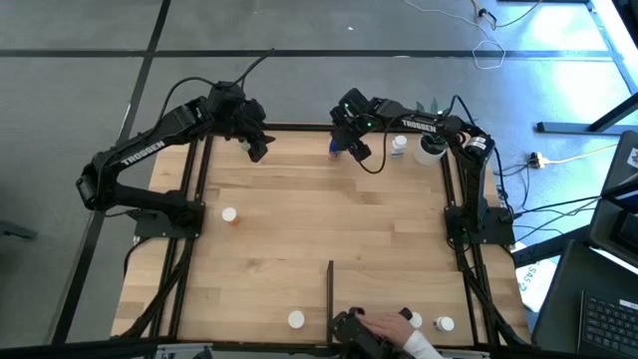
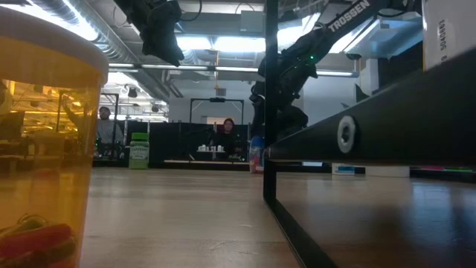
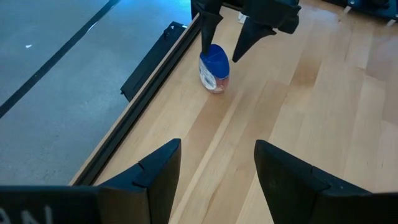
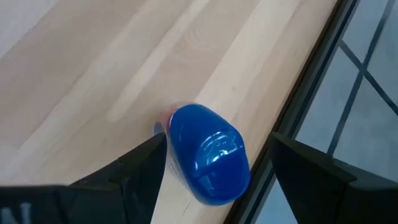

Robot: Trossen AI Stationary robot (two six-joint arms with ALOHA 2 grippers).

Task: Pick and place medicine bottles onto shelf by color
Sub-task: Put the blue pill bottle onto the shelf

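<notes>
We start with the blue-capped bottle (image 1: 336,150) at upper centre of the high view, standing on the counter (image 1: 319,229) right by the top frame rail (image 1: 299,127). The right tool (image 1: 344,146) hangs tilted over it with its jaws spread wide, 1 finger on each side of the blue cap, not yet touching as far as we can tell; the right wrist view shows the cap (image 4: 208,152) between both fingers with gaps on either side. No grip yet.

The left tool (image 1: 255,146) is at upper left of centre, jaws apart, empty, waiting above bare wood.

Other bottles: 1 white-capped with an orange body (image 1: 229,215) at left centre, 1 white-capped (image 1: 296,319) at bottom centre left of the divider bar (image 1: 330,294), 2 more (image 1: 445,324) at bottom right, 1 (image 1: 399,144) at upper right beside a white pot (image 1: 431,150). A person's hand (image 1: 391,324) reaches in at the bottom edge near the divider.

Progress: we judge the sorting mostly left to do, bottles lie scattered and this pick has not closed. Which ones already count as placed, we cannot tell.

Writing: "TROSSEN" on the left arm (image 1: 140,150) and on the right arm in the low view (image 2: 348,15). The bottle label is unreadable.
</notes>
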